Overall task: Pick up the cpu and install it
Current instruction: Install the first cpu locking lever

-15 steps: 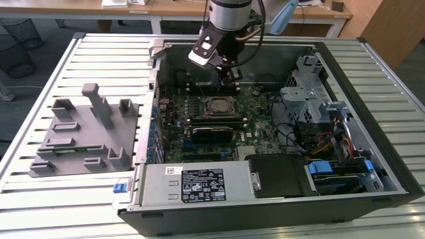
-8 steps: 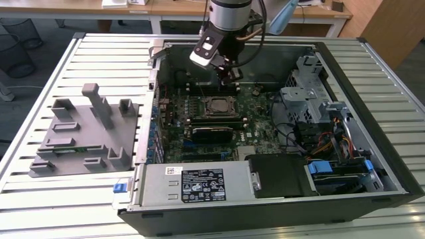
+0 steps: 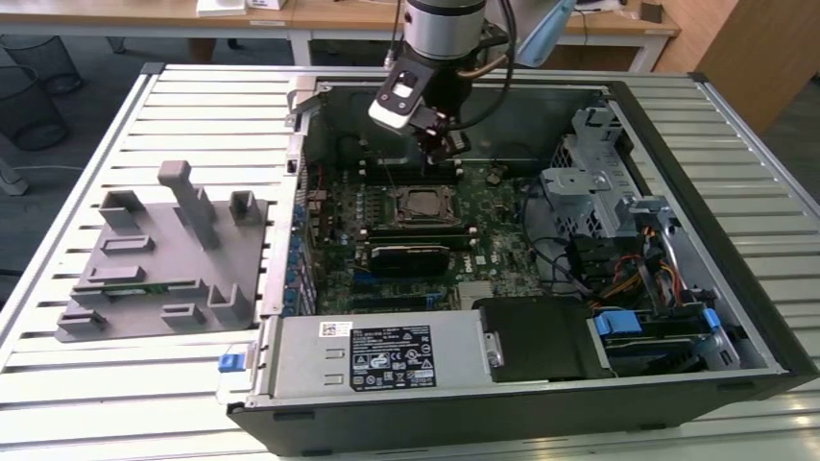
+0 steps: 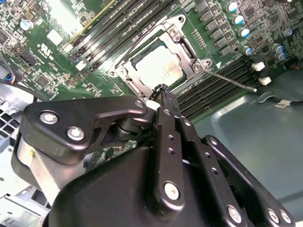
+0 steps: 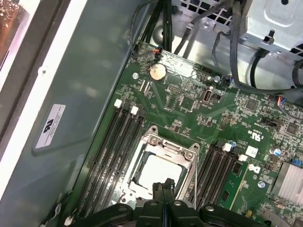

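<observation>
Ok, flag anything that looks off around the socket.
One thing: the thin metal lever by the socket sticks out sideways over the memory slots instead of lying along the frame, so it looks unlatched. The cpu sits flat and square inside; the gripper is near its edge, jaws shut.

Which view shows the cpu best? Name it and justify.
The second wrist view: the cpu lies in its socket frame, pale metal top nearly whole. In the first wrist view the fingers cover part of one edge; in the exterior view it looks small.
</observation>
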Motion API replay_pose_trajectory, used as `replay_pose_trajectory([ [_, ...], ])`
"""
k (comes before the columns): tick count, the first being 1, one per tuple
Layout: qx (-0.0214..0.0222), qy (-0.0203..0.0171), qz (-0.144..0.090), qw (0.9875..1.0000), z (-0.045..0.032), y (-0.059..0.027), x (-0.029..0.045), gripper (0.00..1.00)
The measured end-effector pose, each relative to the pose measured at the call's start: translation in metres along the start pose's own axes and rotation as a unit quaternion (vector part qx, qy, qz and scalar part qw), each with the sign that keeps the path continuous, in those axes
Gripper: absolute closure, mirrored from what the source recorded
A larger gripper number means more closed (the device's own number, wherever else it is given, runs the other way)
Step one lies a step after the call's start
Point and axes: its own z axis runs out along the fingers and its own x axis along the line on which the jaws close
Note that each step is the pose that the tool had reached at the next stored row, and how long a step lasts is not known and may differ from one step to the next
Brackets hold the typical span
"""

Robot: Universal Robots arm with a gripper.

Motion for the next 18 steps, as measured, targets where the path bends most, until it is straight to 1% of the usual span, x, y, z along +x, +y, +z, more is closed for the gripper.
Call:
replay_pose_trajectory([
  [7, 0.0001, 0.0005, -0.018, 0.9998, 0.0000, 0.0000, 0.0000, 0.89],
  [12, 0.0002, 0.0009, -0.033, 0.9994, 0.0000, 0.0000, 0.0000, 0.89],
  [14, 0.0003, 0.0014, -0.049, 0.9988, 0.0000, 0.0000, 0.0000, 0.89],
  [16, 0.0004, 0.0019, -0.068, 0.9977, 0.0000, 0.0000, 0.0000, 0.89],
  [17, 0.0004, 0.0021, -0.077, 0.9970, 0.0000, 0.0000, 0.0000, 0.89],
  [18, 0.0005, 0.0026, -0.094, 0.9956, 0.0000, 0.0000, 0.0000, 0.89],
])
